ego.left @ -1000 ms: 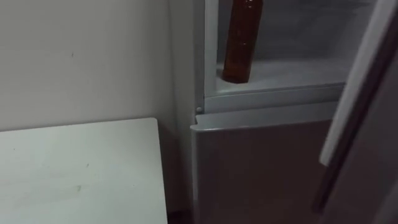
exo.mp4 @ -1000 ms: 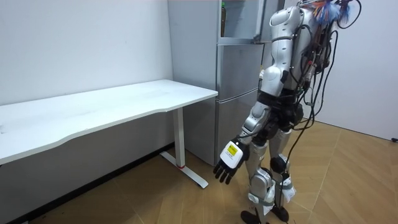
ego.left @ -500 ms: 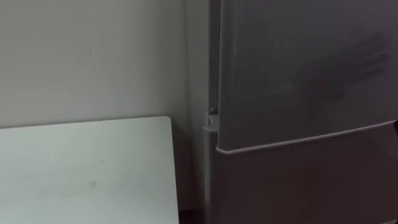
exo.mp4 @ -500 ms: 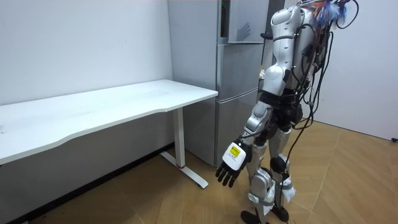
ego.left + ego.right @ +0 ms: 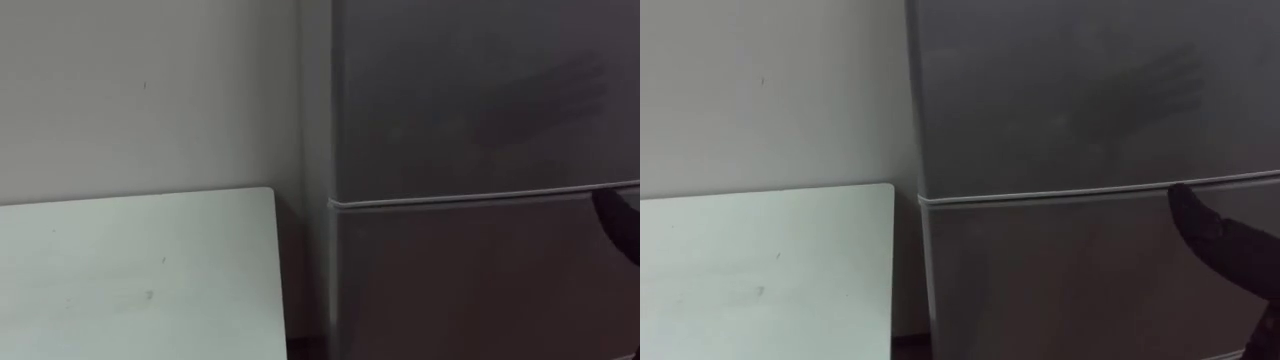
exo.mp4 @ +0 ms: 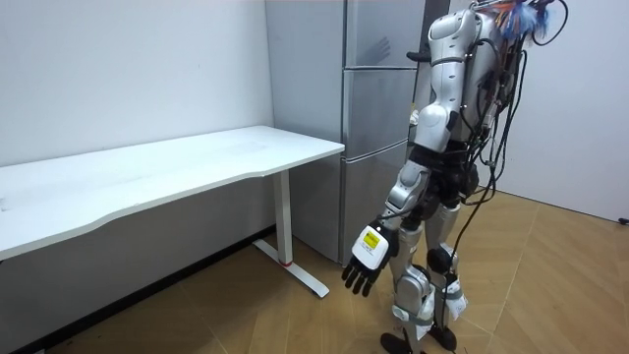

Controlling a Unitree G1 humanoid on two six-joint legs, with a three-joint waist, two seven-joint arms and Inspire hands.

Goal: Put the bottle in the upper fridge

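**Fridge closed, bottle judged inside.** The bottle is in neither hand. W/ the fridge's (image 6: 378,147) upper door (image 5: 480,90) lying flush above the lower door (image 5: 470,280), it is prob. in the upper compartment, which is a judgement, not a sighting.

The right hand (image 5: 1220,240) comes in at the fridge's right side, dark fingers stretched out and empty, tip at the seam btw the two doors. The left hand (image 6: 366,264) hangs slack and empty, well below that seam and clear of the fridge front. The robot stands upright just before the fridge. A white table (image 5: 130,270) sits just left of the fridge.

The step in hand looks like sealing the door and letting go. To do it well:
- Press w/ flat fingers on the upper door, above the seam, not on the lower one.
- Use a steady push, no slap, so nothing inside gets jolted.
- Check the seam runs even across the fridge front.
- Draw the hand straight back w/o hooking a door edge.
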